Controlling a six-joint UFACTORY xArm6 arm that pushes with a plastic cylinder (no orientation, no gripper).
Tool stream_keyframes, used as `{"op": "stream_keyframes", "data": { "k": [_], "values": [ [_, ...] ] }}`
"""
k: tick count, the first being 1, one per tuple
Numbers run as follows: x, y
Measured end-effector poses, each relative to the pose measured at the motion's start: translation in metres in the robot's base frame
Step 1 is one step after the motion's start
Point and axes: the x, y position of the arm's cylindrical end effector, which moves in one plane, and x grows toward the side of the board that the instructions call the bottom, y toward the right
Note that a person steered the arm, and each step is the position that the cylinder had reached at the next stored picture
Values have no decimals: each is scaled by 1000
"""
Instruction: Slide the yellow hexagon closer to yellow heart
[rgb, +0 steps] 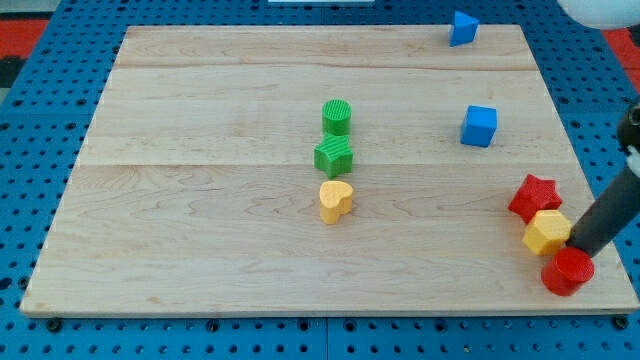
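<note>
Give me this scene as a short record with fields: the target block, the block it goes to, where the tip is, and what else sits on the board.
block to move: yellow hexagon block, near the view's bottom right
goal: yellow heart block, mid-board, far to the view's left of it
my tip: at the hexagon's right side, just above the red cylinder
beside hexagon: red star
above heart: green star-like block, green cylinder
elsewhere: blue cube, blue block at the wooden board's top edge
</note>
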Motion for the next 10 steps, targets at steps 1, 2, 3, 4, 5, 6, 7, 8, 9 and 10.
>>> {"op": "stream_keyframes", "data": {
  "k": [1, 2, 3, 4, 5, 6, 7, 8, 9, 10],
  "values": [
    [-2, -4],
    [-14, 38],
    [-15, 41],
    [-14, 38],
    [-14, 24],
    [-13, -15],
    [-13, -47],
    [-13, -73],
    [-22, -80],
    [-40, -85]
  ]
}}
